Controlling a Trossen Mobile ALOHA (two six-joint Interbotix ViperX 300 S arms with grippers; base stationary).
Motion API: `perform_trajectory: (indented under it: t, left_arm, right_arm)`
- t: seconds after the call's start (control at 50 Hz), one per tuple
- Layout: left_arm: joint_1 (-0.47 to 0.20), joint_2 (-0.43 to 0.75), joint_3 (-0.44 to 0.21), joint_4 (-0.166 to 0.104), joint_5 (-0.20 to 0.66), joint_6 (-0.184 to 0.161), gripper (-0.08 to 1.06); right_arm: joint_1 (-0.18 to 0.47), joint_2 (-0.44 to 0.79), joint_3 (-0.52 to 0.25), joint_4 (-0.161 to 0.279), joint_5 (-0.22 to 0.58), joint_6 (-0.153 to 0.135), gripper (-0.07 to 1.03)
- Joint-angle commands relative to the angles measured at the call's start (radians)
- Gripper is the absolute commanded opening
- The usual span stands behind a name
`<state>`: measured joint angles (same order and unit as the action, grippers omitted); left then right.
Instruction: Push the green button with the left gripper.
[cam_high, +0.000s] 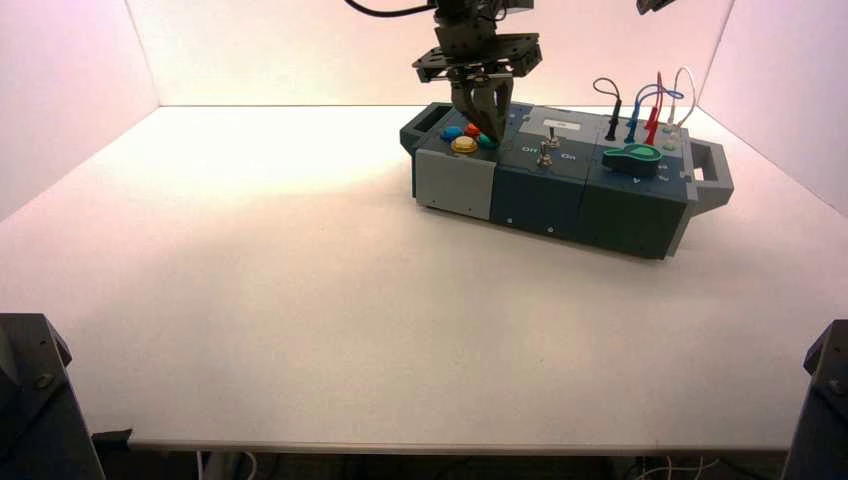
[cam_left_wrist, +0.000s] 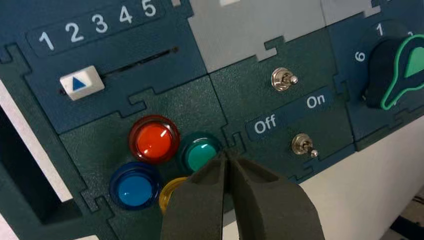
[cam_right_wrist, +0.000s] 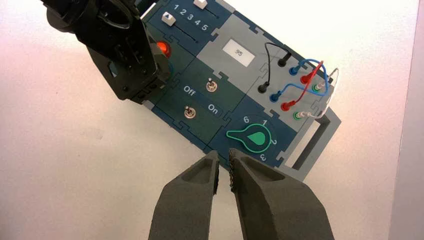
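Green button (cam_left_wrist: 201, 154) sits in the L part of the box (cam_high: 540, 205), in a tight cluster w/ the red button (cam_left_wrist: 154, 139), blue button (cam_left_wrist: 134, 190) and yellow button (cam_left_wrist: 171, 194). In the high view it's the rightmost of the 4, w/ yellow to its front L.

L gripper (cam_left_wrist: 225, 154) is down at the green button: fingers closed together, tips meeting at the button's rim. Nothing shows between them. Can't tell if the tips touch the button or hang just above it, or if it's pressed in.

R gripper (cam_right_wrist: 224, 151) is off toward the box's R part, near the green knob (cam_right_wrist: 249, 137); fingers narrowly apart, slim gap between the tips.

Rest of box: white slider w/ blue triangle (cam_left_wrist: 82, 83), by the "1" end of the 1–5 scale. Two metal toggles, rear one (cam_left_wrist: 283, 79) & front one (cam_left_wrist: 303, 145), stand either side of the "Off"/"On" label (cam_left_wrist: 289, 114), mid box. Black, blue, red & white wires (cam_right_wrist: 300, 85) are plugged in at the R end, behind the knob. Box stands turned at an angle on the table (cam_high: 330, 330), near the back wall (cam_high: 300, 55).
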<state>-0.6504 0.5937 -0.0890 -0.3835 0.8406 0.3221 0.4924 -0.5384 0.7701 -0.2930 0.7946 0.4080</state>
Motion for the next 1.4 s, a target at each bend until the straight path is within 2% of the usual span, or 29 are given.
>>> perform_trajectory:
  t: [0.02, 0.68, 1.4]
  left_arm:
    - [0.023, -0.015, -0.028, 0.005, -0.003, 0.000, -0.03]
    - [0.044, -0.069, -0.046, 0.011, 0.020, 0.000, -0.03]
    - [0.031, -0.046, -0.058, 0.005, 0.034, -0.003, -0.03]
  right_arm:
    - [-0.008, -0.015, -0.032, 0.002, -0.003, 0.008, 0.13]
    - [-0.008, -0.006, -0.035, 0.002, -0.003, 0.006, 0.13]
    - [-0.008, -0.009, -0.029, 0.005, -0.003, 0.005, 0.13]
